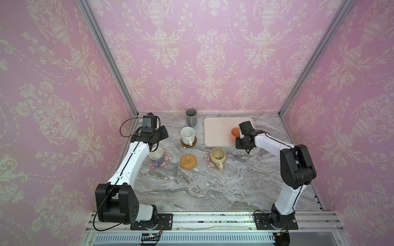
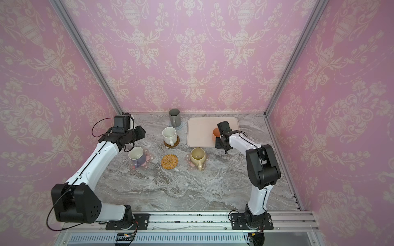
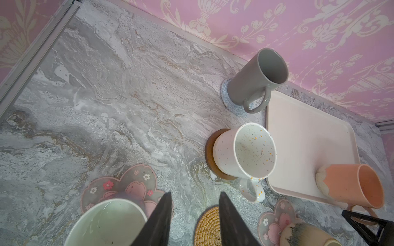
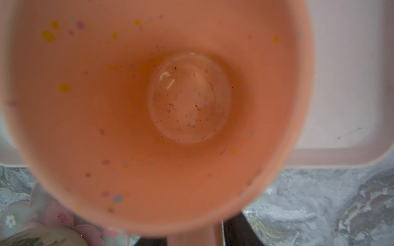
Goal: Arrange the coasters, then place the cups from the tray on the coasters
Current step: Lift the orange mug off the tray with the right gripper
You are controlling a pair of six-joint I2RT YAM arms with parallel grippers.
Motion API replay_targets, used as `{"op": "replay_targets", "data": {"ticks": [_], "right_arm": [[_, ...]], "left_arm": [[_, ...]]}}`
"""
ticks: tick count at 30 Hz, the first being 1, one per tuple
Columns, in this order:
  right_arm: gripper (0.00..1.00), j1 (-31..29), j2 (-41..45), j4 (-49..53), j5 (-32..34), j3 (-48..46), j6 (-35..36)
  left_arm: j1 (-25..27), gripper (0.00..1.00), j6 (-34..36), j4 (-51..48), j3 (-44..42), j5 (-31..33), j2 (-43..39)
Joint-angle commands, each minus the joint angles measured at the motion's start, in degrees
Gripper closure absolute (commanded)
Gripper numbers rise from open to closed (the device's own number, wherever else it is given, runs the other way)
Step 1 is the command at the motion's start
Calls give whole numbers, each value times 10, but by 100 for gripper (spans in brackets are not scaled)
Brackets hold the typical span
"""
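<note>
The right end effector (image 4: pixel 193 237) is at the peach-orange mug (image 1: pixel 234 133). The mug stands upright on the tray (image 1: pixel 217 132), close to the tray's near edge and toward its right corner. In the right wrist view a dark finger (image 4: pixel 232 232) shows on each side of the mug's handle. Whether they press the handle or only flank it cannot be told.

The tray lies along the table's (image 1: pixel 191 191) far edge, right of the middle, and carries nothing but this mug.

The left end effector (image 3: pixel 195 193) hangs over the left side of the table, beside the lavender mug (image 1: pixel 156 156). Its fingers are spread and nothing is between them.

The lavender mug sits on a clear flower coaster (image 1: pixel 167 158) near the left edge. The tall dark grey mug (image 1: pixel 190 117) stands on the light-blue coaster (image 1: pixel 197 126) at the far edge, just beside the tray. The speckled white mug (image 1: pixel 187 134) sits on the brown disc (image 1: pixel 188 144) in front of the grey mug. The beige-yellow mug (image 1: pixel 217 156) rests on the other flower coaster (image 1: pixel 207 160), in front of the tray. The rattan coaster (image 1: pixel 188 161) lies bare between the two flower coasters.
</note>
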State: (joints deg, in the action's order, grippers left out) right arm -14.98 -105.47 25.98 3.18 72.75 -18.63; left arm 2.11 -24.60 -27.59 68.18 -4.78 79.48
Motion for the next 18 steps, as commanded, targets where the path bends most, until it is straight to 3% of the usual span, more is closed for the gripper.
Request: {"op": "replay_targets", "data": {"ticks": [1, 11, 18], "right_arm": [[62, 0, 19, 9, -2, 21, -3], [63, 1, 2, 26, 11, 50, 14], [73, 1, -4, 32, 18, 61, 20]], "left_arm": [[5, 60, -8, -21, -12, -3, -22], [5, 60, -8, -30, -18, 0, -27], [5, 60, -10, -27, -16, -1, -25]]}}
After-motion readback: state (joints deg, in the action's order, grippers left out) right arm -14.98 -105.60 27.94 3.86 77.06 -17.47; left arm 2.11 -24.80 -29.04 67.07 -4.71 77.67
